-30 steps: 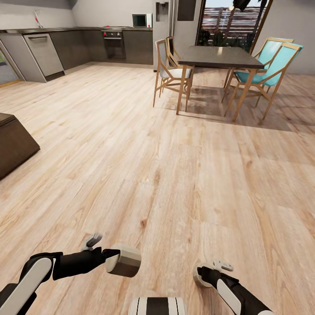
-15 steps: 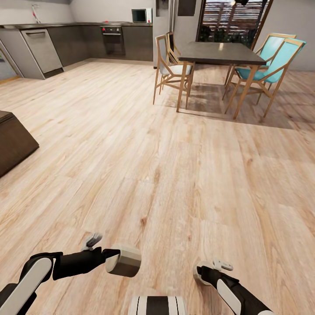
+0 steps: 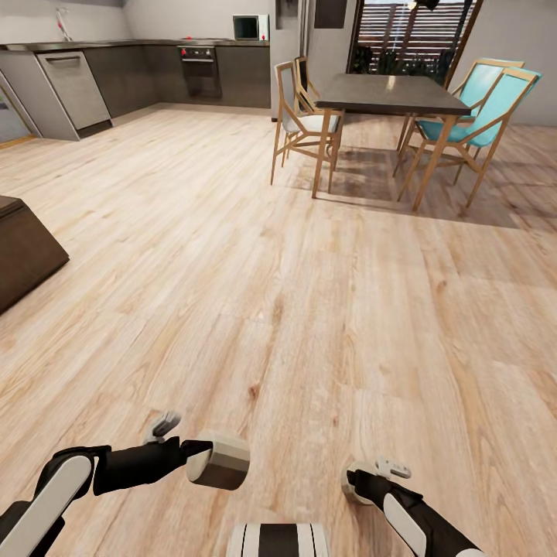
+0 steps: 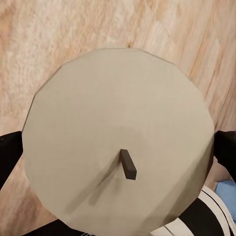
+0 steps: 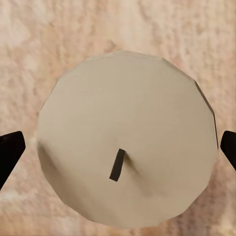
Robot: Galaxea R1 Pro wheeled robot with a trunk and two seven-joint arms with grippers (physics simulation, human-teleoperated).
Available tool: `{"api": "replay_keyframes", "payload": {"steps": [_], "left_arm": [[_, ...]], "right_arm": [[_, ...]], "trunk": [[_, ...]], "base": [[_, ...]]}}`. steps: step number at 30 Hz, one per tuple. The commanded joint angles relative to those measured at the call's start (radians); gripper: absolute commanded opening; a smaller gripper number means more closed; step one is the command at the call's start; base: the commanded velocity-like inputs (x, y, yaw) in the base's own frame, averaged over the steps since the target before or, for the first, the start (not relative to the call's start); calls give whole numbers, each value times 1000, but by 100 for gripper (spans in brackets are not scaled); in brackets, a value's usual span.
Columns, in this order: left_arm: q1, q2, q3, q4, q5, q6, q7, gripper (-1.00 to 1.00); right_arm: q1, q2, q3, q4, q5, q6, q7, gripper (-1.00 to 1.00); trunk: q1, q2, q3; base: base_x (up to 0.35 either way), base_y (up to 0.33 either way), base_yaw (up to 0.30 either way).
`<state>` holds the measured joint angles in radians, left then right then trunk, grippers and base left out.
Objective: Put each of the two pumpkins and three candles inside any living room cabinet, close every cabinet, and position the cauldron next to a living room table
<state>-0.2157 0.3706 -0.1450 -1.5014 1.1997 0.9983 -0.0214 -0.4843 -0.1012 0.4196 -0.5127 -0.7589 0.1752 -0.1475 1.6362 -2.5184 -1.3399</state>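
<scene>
Nearest to me, each of my grippers is clamped on a candle. In the left wrist view the pale round top of a candle with its short dark wick sits between the two dark fingers of my left gripper, which press in from either side. The right wrist view shows the same: a second candle pinched between the black fingertips of my right gripper. From the head camera, my left arm carries its candle low over the wooden floor, and my right gripper is tucked close to my trunk. I judge I hold them low and close so they ride steadily while the base travels. Further out on my left, the corner of a dark-brown low unit shows; it may be one of the cabinets, though I cannot tell from this edge alone. Beyond stands a dining table with wooden chairs, two with turquoise seats, and farthest off the kitchen counter with an oven.
</scene>
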Motion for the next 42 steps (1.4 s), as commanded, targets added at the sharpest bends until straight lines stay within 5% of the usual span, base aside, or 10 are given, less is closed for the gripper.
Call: {"api": "replay_keyframes", "payload": {"steps": [1,36,37,42], "left_arm": [[0,1,-1,0,0,2,-3,-100],[0,1,-1,0,-1,2,-3,-100],[0,1,-1,0,-1,2,-3,-100],[0,1,0,0,0,2,-3,-100]], "right_arm": [[0,-2,8,-3,-8,3,-9,100],[0,-2,8,0,-8,-10,-9,100],[0,-2,8,0,-8,-10,-9,-100],[0,-2,8,0,-8,-10,-9,-100]], "trunk": [[0,0,-1],[3,-2,-28],[3,-2,-28],[3,-2,-28]], "base": [[0,0,0],[0,0,0],[0,0,0],[0,0,0]]}}
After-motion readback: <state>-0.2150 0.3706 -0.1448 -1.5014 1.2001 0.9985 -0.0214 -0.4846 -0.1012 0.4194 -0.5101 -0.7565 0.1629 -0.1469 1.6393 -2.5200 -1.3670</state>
